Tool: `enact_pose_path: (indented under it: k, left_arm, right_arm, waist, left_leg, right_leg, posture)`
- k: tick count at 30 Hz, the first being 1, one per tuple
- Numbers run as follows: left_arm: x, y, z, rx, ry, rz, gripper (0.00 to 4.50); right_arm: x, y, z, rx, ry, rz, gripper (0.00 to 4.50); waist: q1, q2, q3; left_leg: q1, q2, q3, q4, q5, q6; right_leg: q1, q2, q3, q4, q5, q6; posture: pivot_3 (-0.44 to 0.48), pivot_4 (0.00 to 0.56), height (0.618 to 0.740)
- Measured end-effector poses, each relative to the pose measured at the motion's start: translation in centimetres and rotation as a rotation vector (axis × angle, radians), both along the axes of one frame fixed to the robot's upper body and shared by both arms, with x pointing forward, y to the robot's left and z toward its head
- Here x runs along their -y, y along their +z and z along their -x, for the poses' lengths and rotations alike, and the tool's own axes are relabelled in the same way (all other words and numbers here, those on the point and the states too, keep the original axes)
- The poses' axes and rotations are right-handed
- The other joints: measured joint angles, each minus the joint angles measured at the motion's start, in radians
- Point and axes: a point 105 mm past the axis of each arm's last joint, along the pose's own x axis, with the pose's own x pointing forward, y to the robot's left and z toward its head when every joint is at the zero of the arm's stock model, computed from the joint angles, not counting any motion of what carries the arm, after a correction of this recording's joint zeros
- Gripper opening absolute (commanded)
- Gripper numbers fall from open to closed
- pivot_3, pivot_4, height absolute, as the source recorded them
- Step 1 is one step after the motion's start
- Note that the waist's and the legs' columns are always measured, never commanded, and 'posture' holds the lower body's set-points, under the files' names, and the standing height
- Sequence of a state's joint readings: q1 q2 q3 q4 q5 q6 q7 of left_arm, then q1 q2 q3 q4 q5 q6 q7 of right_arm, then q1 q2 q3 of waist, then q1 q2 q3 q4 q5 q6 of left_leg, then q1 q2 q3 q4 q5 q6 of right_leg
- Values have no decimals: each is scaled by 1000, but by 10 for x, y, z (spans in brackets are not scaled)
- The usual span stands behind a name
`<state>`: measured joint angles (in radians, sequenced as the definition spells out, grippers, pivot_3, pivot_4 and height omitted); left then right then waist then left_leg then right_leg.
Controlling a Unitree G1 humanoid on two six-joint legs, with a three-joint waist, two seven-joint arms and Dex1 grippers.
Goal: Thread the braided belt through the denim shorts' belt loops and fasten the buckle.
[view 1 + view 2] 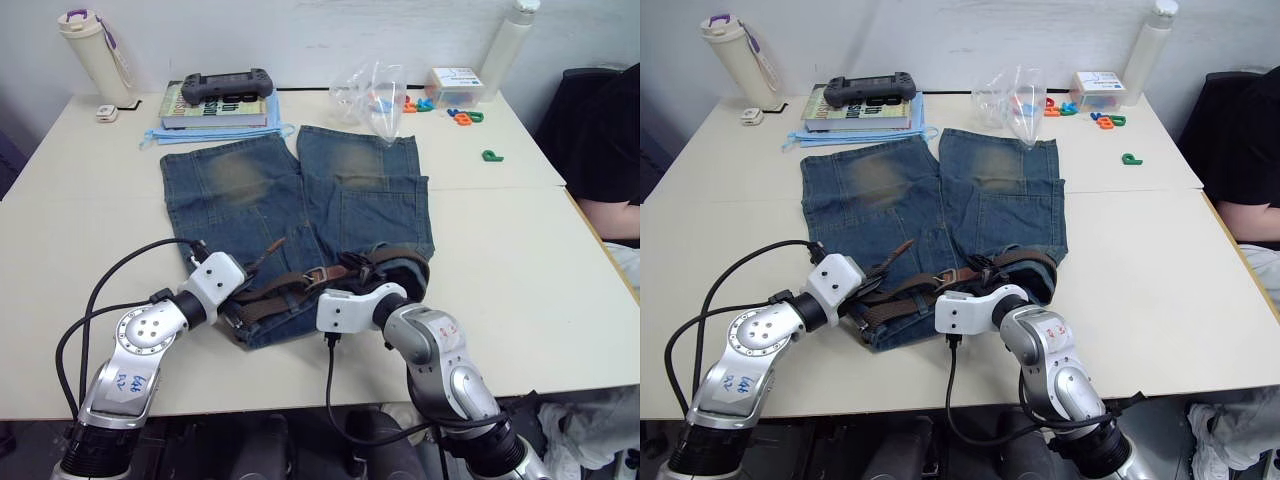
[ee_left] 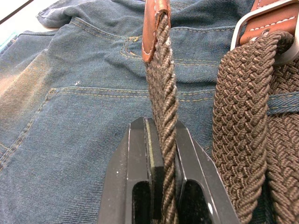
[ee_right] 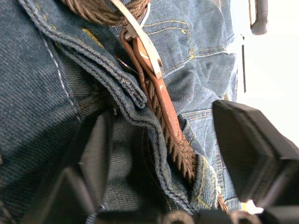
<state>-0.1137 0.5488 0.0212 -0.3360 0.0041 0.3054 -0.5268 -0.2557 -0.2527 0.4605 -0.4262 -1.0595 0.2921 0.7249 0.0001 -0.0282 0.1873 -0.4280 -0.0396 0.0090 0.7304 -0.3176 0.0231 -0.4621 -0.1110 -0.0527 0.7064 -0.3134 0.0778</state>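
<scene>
From the head camera, a pale table (image 1: pixel 520 260) stands against a white wall, and the denim shorts (image 1: pixel 300 210) lie flat at its middle, waistband toward the near edge, legs pointing far. The braided belt (image 1: pixel 290 288) runs along that waistband, its buckle (image 1: pixel 316 277) near the centre. At the far edge sit a tumbler (image 1: pixel 92 55), a book (image 1: pixel 215 108) with a game controller (image 1: pixel 227 86) on top, a clear plastic bag (image 1: pixel 370 95), coloured letters (image 1: pixel 465 116) and a white bottle (image 1: pixel 510 48); a person in black (image 1: pixel 600 150) sits at the right. In the left wrist view, the left gripper (image 2: pixel 163 186) is clamped tight on the belt's woven strap, with the tan leather end beyond it. In the right wrist view, the right gripper (image 3: pixel 182 154) stands wide apart, holding nothing, straddling the waistband fold where the belt emerges.
</scene>
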Motion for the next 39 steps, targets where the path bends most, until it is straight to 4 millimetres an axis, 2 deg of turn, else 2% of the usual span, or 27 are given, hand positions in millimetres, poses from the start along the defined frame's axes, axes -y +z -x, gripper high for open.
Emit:
enact_pose_path:
  k: [1, 4, 9, 10, 13, 18, 22, 29, 34, 37, 39]
  left_arm:
    - [0, 0, 0, 0, 0, 0, 0]
    - [0, 0, 0, 0, 0, 0, 0]
    - [0, 0, 0, 0, 0, 0, 0]
    - [0, 0, 0, 0, 0, 0, 0]
    - [0, 0, 0, 0, 0, 0, 0]
    - [1, 0, 0, -2, -2, -1, 0]
    - [1, -1, 0, -4, -3, -1, 0]
    - [1, -2, 1, -11, -14, -12, 0]
    - [1, -3, 3, -11, -50, -80, 0]
    - [-5, -7, 5, -26, -49, -138, 0]
    - [-10, -13, 8, -52, -38, -166, 0]
  right_arm:
    - [0, 0, 0, 0, 0, 0, 3370]
    - [-2, 0, 1, 0, 6, -8, 2619]
    - [-5, 3, 1, 9, 2, -26, 198]
    - [-5, 3, 0, 12, 2, -28, 89]
    - [-6, 7, -1, 27, 1, -38, 89]
    - [-11, 26, -5, 119, 20, -43, 89]
    - [-14, 36, -7, 234, 110, 107, 89]
    - [-18, 27, -15, 252, 185, 233, 89]
    - [-25, 34, -25, 277, 224, 270, 89]
    - [-33, 40, -27, 301, 258, 271, 89]
    - [-37, 36, -27, 289, 275, 269, 89]
  waist:
    - [0, 0, 0]
    - [0, 0, 0]
    - [0, 0, 0]
    - [0, 0, 0]
    - [-1, 0, 0]
    - [-1, 0, 0]
    - [-1, 0, 0]
    - [-2, 0, 0]
    - [-5, 0, 0]
    - [-5, 0, 0]
    - [-5, 0, 0]
  left_leg:
    - [0, 0, 0, 0, 0, 0]
    - [0, 0, 0, 0, 0, 0]
    - [0, 0, 0, 0, 0, 0]
    - [0, 0, 0, 0, 0, 0]
    - [0, 0, 0, 0, 0, 0]
    - [0, 0, 0, 0, 0, 0]
    - [0, 0, 0, 0, 0, 0]
    - [0, 0, 0, 0, 0, 0]
    - [0, 0, 0, 0, 0, 0]
    - [0, 1, 0, 0, 0, -1]
    - [0, 1, 0, 0, 0, -1]
  right_leg:
    - [0, 0, 0, 0, 0, 0]
    - [0, 0, 0, 0, 0, 0]
    - [0, 0, 0, 0, 0, 0]
    - [0, 0, 0, 0, 0, 0]
    - [0, 0, 0, 0, 0, 0]
    - [0, 0, 0, 0, 0, 0]
    - [0, 0, 0, 0, 0, 0]
    - [0, 0, 0, 0, 0, 0]
    - [0, 0, 0, 0, 0, 0]
    - [-1, 0, 0, 1, 0, -1]
    - [-1, 0, 0, 1, -1, -1]
  posture:
    - [0, 150, 667]
    - [0, 150, 667]
    - [0, 150, 667]
    - [0, 150, 667]
    - [0, 150, 667]
    - [0, 150, 667]
    - [0, 150, 667]
    - [0, 150, 667]
    - [0, 150, 667]
    - [0, 150, 667]
    - [0, 150, 667]
